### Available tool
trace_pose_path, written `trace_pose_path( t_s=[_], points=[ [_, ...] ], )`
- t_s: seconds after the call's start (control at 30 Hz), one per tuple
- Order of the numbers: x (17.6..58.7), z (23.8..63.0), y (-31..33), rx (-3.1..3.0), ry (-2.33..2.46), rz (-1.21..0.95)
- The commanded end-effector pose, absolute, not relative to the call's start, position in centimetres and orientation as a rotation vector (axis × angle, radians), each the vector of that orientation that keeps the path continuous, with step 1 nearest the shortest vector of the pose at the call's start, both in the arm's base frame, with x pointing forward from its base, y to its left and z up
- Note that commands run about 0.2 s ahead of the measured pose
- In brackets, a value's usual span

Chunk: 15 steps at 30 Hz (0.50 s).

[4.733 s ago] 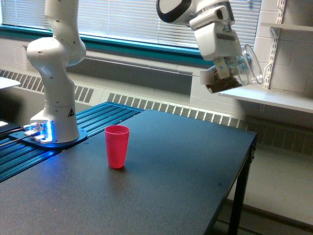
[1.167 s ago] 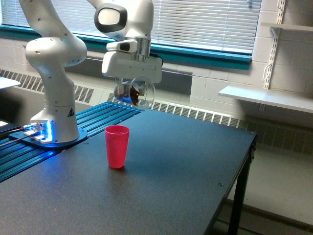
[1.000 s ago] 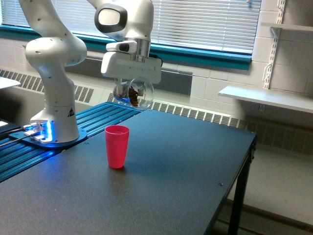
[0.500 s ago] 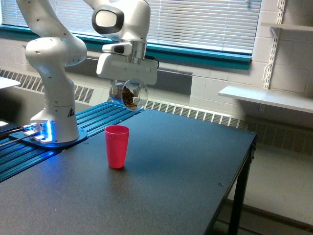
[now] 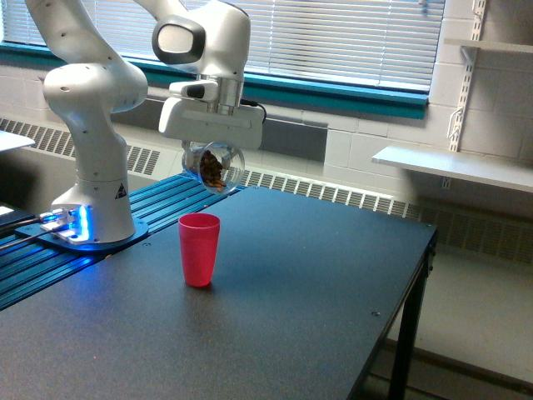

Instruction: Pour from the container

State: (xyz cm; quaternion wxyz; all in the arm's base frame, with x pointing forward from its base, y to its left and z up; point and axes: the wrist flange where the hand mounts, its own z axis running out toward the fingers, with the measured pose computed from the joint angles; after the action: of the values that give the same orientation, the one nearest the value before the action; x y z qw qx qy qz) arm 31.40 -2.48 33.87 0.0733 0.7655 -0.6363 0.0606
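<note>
The container (image 5: 214, 166) is a clear rounded jar with brown bits inside, held on its side in the air. My gripper (image 5: 210, 153) is shut on it, under the white hand. It hangs above and slightly behind the red cup (image 5: 199, 249), which stands upright on the dark table (image 5: 316, 292). There is a clear gap between the jar and the cup's rim. I cannot see anything falling from the jar.
The arm's white base (image 5: 92, 192) stands on a blue-lit ribbed platform (image 5: 100, 250) at the exterior view's left. A white shelf (image 5: 454, 167) juts from the wall at the right. The table's edge (image 5: 400, 325) drops off at the right.
The gripper carried the jar from the upper right, near the shelf, across to the left. In the last second it shifted a little further left, staying above the cup.
</note>
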Motion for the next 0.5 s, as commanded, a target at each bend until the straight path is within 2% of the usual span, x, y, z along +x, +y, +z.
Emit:
trace_pose_path(
  t_s=[0.03,0.5],
  points=[
    [30.6,32.8,-1.6,2.276,-1.947,0.155],
    [29.4,30.8,-1.1,2.242,-2.022,0.111]
  ],
)
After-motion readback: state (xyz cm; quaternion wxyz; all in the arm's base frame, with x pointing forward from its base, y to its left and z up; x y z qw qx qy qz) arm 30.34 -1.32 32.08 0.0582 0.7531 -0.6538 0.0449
